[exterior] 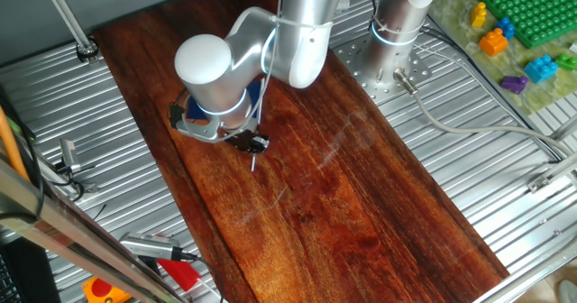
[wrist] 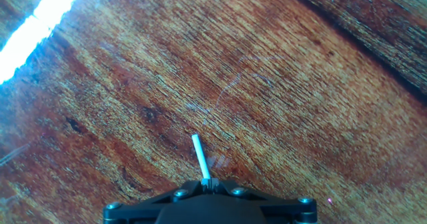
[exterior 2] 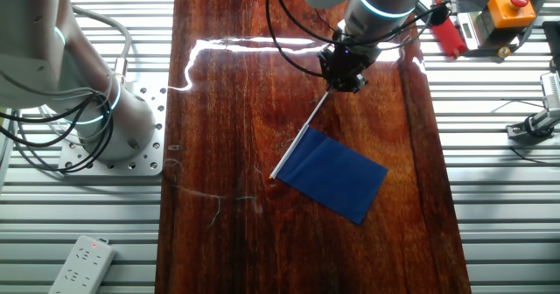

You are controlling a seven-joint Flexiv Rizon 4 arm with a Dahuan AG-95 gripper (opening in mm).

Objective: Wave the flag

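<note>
gripping the flag (exterior 2: 332, 177) by the stick's far end, claw (exterior 2: 344, 77) clenched on it near the tip so a short stub pokes past, cloth trailing out over the table (exterior 2: 227, 110), likely leaving the whole length free to swing.

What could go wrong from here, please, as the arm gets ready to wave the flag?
The gripper holds the flag near one end of its thin white stick, with only a short stub past the jaws in the hand view, so the stick might slip or swivel during a swing. The blue cloth looks close to the wooden board; a low sweep could drag it and twist the stick in the jaws.
</note>
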